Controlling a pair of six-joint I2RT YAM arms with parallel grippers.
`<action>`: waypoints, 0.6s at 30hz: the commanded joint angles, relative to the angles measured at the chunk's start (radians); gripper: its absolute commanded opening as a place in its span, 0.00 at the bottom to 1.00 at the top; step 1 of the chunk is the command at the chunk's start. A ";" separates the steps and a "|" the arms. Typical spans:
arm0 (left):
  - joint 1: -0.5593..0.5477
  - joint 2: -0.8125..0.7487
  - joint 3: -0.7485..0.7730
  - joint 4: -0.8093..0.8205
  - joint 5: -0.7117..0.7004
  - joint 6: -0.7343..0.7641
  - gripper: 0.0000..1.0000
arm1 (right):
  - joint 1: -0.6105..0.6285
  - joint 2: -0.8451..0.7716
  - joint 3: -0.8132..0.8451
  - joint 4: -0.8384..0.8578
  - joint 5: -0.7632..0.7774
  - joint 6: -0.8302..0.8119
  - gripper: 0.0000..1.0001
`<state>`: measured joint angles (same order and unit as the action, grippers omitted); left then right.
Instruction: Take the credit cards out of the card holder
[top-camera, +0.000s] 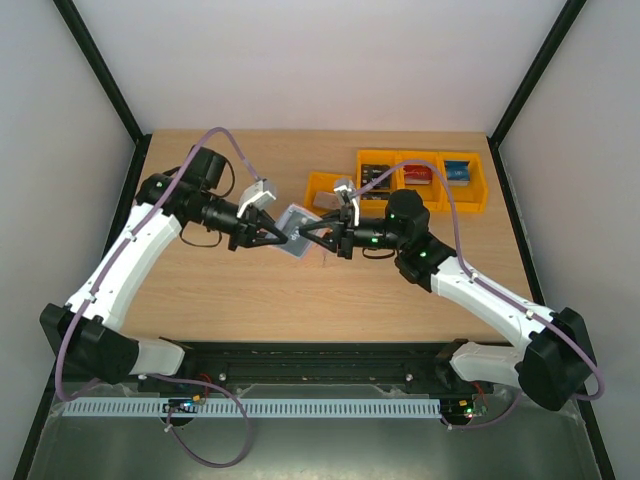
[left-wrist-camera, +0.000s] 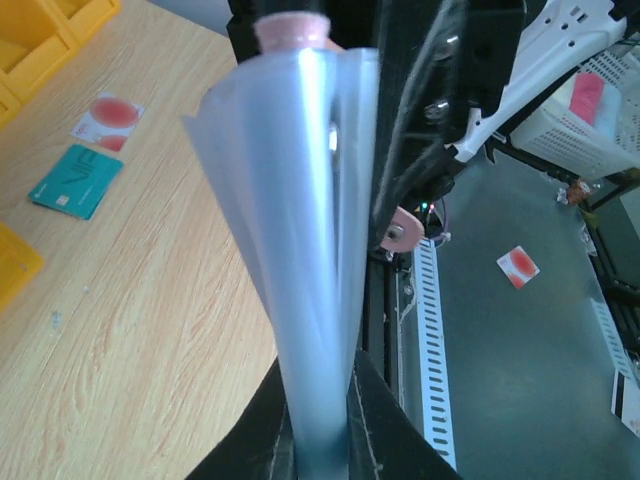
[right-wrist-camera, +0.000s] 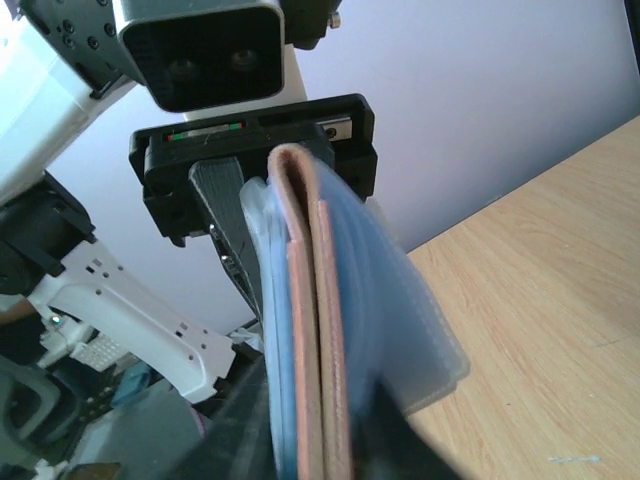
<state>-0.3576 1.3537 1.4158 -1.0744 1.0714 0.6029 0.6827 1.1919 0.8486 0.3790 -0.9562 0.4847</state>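
While the left claw pinches it, the holder (top-camera: 296, 231) hangs in the air over the middle of the table (top-camera: 250, 290). The left claw (top-camera: 272, 232) comes in from the left, and its jaws are squeezed tight on the holder's left side. The right claw (top-camera: 308, 236) comes in from the right, and its jaws are loosening on the other side. The two claws almost meet, tip to tip.

The left wrist view shows the holder's clear pockets (left-wrist-camera: 300, 230) fanned out, with a pink-brown edge at the top. In the right wrist view the holder is seen from its thin side: two pink-brown leather edges stand close together, with pale blue plastic beside them. I cannot tell if a card is inside the pockets.

A white card (left-wrist-camera: 107, 117) with a large red circle on it lies flat on the table. A teal card (left-wrist-camera: 76, 180) lies just beside it. Both are well apart from the holder. The orange bins (top-camera: 420, 180) sit at the far right of the table.
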 joint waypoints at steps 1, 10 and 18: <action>-0.002 -0.019 0.016 -0.038 0.028 0.043 0.02 | -0.004 -0.038 0.003 0.057 0.001 -0.019 0.30; 0.042 -0.030 0.163 -0.171 0.042 0.145 0.02 | -0.059 -0.054 -0.052 0.037 0.067 -0.026 1.00; 0.043 -0.033 0.160 -0.161 0.025 0.126 0.02 | -0.043 -0.028 -0.036 0.095 0.064 -0.010 0.91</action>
<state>-0.3168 1.3327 1.5620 -1.2007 1.0588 0.6926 0.6323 1.1694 0.7929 0.4076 -0.8982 0.4728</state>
